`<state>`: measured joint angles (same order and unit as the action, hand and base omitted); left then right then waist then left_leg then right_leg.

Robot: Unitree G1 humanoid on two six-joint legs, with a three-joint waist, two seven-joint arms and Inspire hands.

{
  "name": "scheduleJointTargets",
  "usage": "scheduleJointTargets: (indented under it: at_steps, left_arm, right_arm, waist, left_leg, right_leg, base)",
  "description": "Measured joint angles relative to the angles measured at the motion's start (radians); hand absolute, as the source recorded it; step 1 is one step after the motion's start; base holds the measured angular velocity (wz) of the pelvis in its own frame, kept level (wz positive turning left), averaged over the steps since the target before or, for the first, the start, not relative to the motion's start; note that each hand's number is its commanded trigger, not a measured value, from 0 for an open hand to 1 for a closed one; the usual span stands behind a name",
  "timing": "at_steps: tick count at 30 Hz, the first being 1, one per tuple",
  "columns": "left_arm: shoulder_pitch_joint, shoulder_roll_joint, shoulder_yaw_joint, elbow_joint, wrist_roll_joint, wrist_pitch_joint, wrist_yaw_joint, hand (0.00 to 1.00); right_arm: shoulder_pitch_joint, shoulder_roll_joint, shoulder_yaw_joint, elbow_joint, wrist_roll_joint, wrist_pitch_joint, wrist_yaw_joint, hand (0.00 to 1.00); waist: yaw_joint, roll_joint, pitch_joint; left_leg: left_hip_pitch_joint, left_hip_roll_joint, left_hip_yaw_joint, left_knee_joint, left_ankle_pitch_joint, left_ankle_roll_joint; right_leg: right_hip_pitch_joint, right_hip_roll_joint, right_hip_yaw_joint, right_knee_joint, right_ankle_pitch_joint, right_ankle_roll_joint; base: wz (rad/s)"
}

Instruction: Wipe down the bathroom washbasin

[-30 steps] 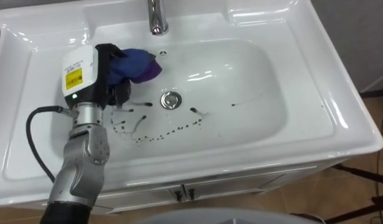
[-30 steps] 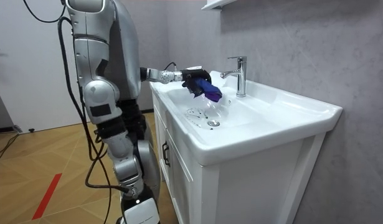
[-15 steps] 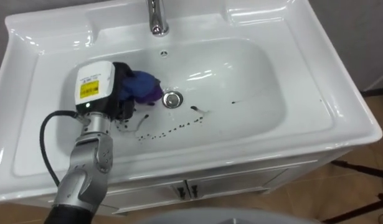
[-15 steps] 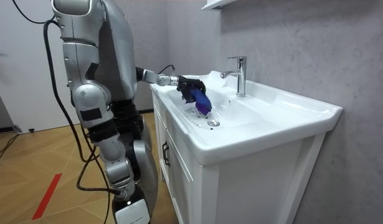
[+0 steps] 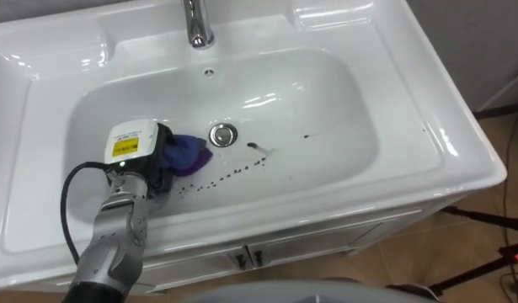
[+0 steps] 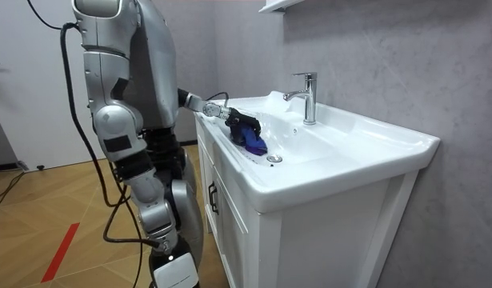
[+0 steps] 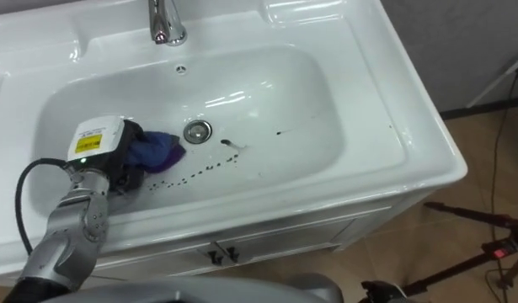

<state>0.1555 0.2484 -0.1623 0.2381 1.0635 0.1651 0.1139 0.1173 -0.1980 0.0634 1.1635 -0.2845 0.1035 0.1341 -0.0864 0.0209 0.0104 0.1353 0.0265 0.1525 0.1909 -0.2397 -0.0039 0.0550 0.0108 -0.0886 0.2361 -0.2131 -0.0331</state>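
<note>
Since the dirt lies on the floor of the basin (image 5: 48, 168), the left hand (image 5: 154, 165) reaches low, its fingers apparently clenched round the blue cloth (image 5: 188, 155). The cloth bunches out toward the drain (image 5: 223, 135), pressed on the bottom (just beside the trail of dark specks (image 5: 233, 174)).

White basin (image 5: 326, 109) flecked with dark spots (image 5: 242, 172); blue-purple cloth (image 5: 188, 156); chrome tap (image 5: 195, 25); drain (image 5: 223, 135) seemingly silver.
</note>
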Motion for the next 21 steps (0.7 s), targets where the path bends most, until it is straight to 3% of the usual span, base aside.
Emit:
scheduleJointTargets:
  at_steps: [5,10,21]
  left_arm:
    - [-0.006,0.000,-0.003,-0.003,0.000,0.008,-0.043,1.00]
    - [-0.020,0.000,-0.008,-0.004,0.001,0.025,-0.108,1.00]
    - [-0.081,0.000,-0.017,-0.004,0.030,0.061,-0.245,1.00]
  right_arm:
    - [-0.005,-0.004,0.000,-0.001,0.000,0.000,-0.001,0.00]
    - [-0.006,-0.013,0.000,0.000,-0.001,0.007,0.000,0.00]
    - [-0.027,-0.015,-0.008,0.000,-0.039,0.008,0.012,0.00]
  waist:
    - [0.000,0.005,0.0027]
    - [-0.005,0.016,-0.0040]
    - [-0.019,0.007,0.0009]
  left_leg:
    - [-0.002,0.000,0.008,0.002,0.000,0.000]
    - [-0.004,0.000,0.008,0.007,0.000,0.000]
    - [-0.003,-0.001,0.011,0.005,0.000,0.000]
  right_leg:
    - [-0.004,0.000,0.004,-0.001,0.000,0.000]
    - [-0.002,-0.001,0.002,-0.013,0.001,0.001]
    - [-0.003,-0.006,-0.007,0.000,0.000,0.002]
  base:
    - [-0.03]
    - [0.00]
    - [0.00]
